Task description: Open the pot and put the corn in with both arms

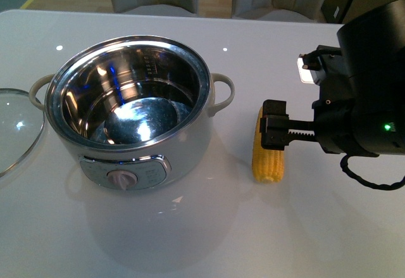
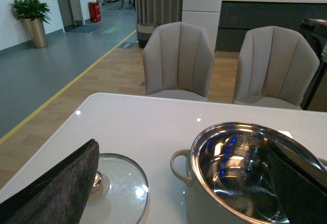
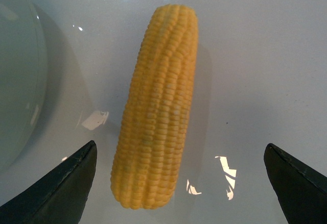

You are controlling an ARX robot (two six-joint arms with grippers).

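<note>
The white pot [image 1: 190, 154] stands open on the table, its shiny steel inside empty. The yellow corn [image 1: 267, 157] lies on the table to the right of the pot. My right gripper [image 1: 273, 132] hangs directly over the cob. In the right wrist view the corn [image 3: 156, 106] lies lengthwise between the spread fingers of the right gripper [image 3: 180, 143], which is open and touching nothing. My left gripper [image 2: 181, 150] is also open, held nearly level above the table, with the pot [image 2: 196, 208] and the glass lid [image 2: 120, 188] ahead of it. The left arm does not show in the front view.
The glass lid [image 1: 16, 126] lies flat on the white table [image 1: 190, 240] left of the pot. Two beige chairs [image 2: 179, 60] [image 2: 276, 66] stand behind the table's far edge. A pot handle [image 1: 223, 93] points toward the corn.
</note>
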